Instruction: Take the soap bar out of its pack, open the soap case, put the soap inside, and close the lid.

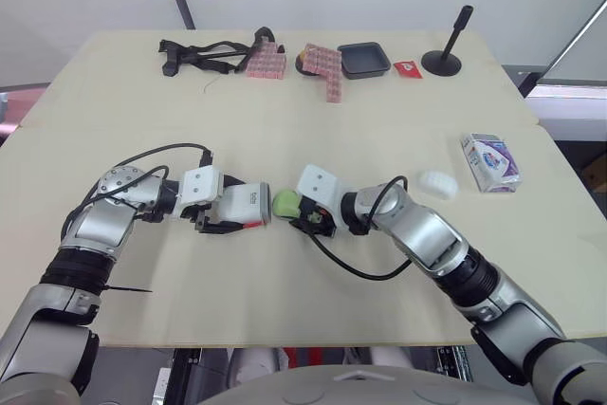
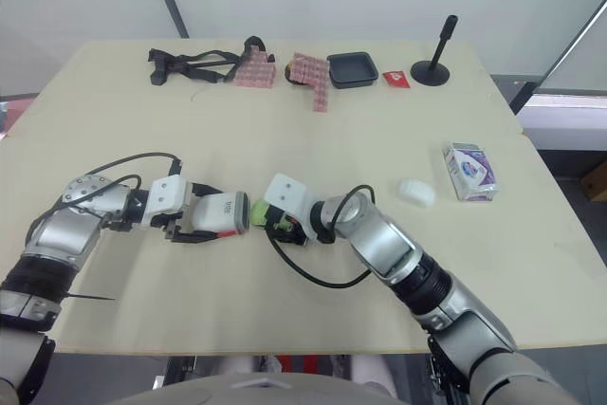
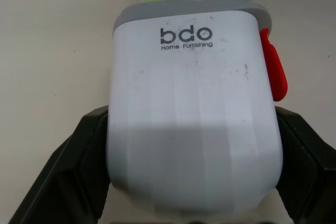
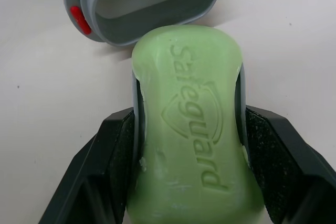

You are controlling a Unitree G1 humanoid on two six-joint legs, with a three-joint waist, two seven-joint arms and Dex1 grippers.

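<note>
Left eye view: soap bar (image 1: 285, 203) meets the mouth of the soap case (image 1: 245, 205) at mid-desk.

The left gripper (image 3: 191, 114) clamps the white soap case by its two long sides, fingers spread to the case's width, with the grey-rimmed open mouth pointing right and the red latch (image 3: 274, 72) on one side edge. The right gripper (image 4: 190, 115) pinches the green soap bar across its width, and the bar's leading end touches the case's rim. Bare desk (image 1: 285, 301) lies all around the pair, near and far. The soap pack (image 1: 490, 160) and a white rounded piece (image 1: 438, 184) sit well apart to the right. Black straps (image 1: 204, 54), a black tray (image 1: 364, 60) and a black stand (image 1: 444, 56) line the far edge.
</note>
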